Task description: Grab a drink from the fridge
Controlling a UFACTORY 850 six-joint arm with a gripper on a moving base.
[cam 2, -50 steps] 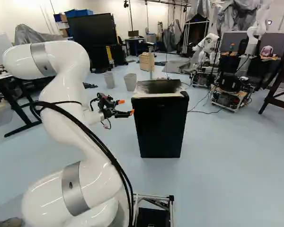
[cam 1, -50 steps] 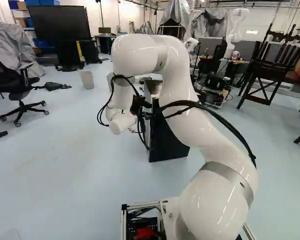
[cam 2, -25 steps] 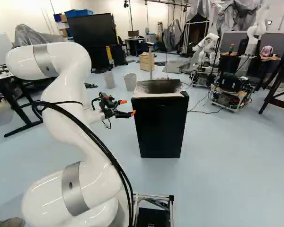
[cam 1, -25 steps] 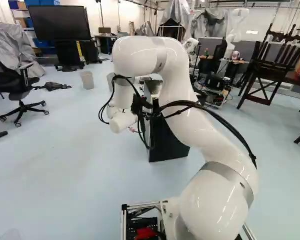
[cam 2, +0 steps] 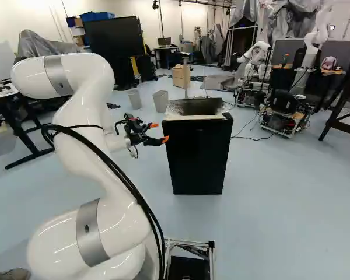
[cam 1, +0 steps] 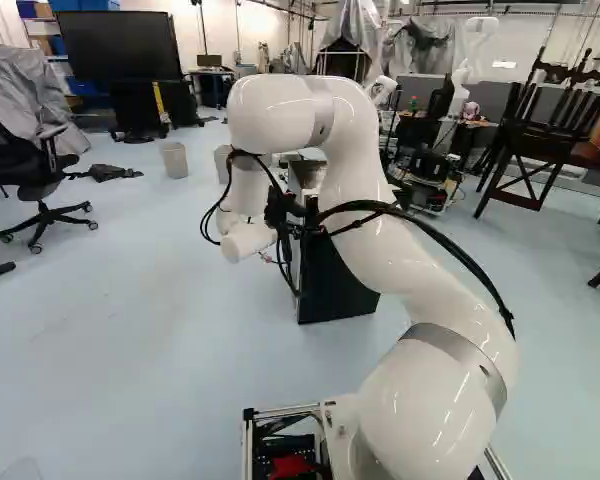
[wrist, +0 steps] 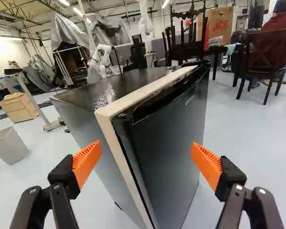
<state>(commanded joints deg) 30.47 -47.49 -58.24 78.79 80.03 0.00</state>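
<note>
In the right base view my gripper (cam 2: 157, 133) is at the near left upper corner of the black fridge (cam 2: 197, 157), whose door is closed. The wrist view has the gripper (wrist: 147, 160) wide open, its orange pads (wrist: 87, 162) far apart with nothing held. Ahead of and between the fingers stands the fridge (wrist: 169, 148), its door edge and a pale strip along the body facing the gripper. Whether the fingers touch it I cannot tell. No drink is visible. In the left base view the arm partly hides the fridge (cam 1: 330, 280).
Two grey bins (cam 2: 160, 101) and a wooden cabinet (cam 2: 180, 76) stand beyond the fridge. Another robot (cam 2: 255, 58) is farther back. A dark wooden chair (wrist: 263, 62) stands past the fridge, and an office chair (cam 1: 40, 180) is at the left of the left base view.
The arm has shifted slightly to the right in both base views, bringing the gripper a little farther over toward the fridge's corner. The base and the fridge have not moved.
</note>
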